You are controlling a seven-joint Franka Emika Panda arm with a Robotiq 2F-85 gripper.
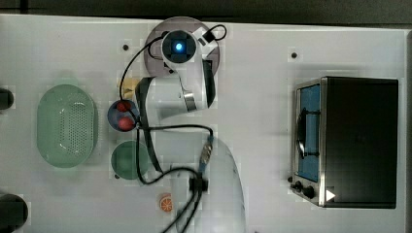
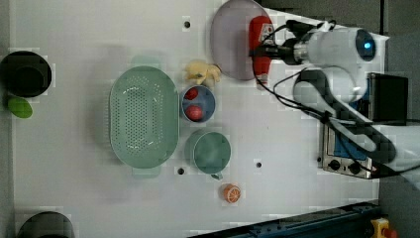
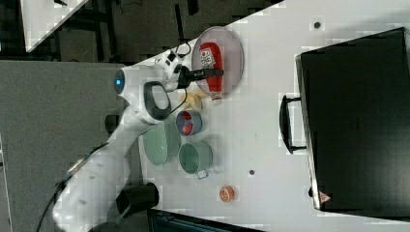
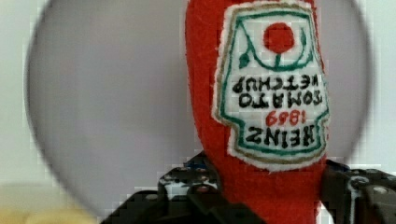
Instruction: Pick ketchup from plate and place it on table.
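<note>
Above the flat, round lilac-grey plate (image 4: pixel 112 107) hangs the ketchup (image 4: pixel 261 102), a soft, felt-like red bottle with a stitched white label, its neck passing between the dark fingers (image 4: pixel 196 193) of the gripper (image 4: pixel 273 196), which close against it from either side. The wrist view gives the label lettering. The left view shows the ketchup (image 2: pixel 261 47) overhanging the plate (image 2: pixel 230 39) at 6 o'clock above the white table (image 2: pixel 277 129).

Red ketchup (image 4: pixel 254 140) with white, green-edged label; lilac-grey plate (image 4: pixel 112 102).
</note>
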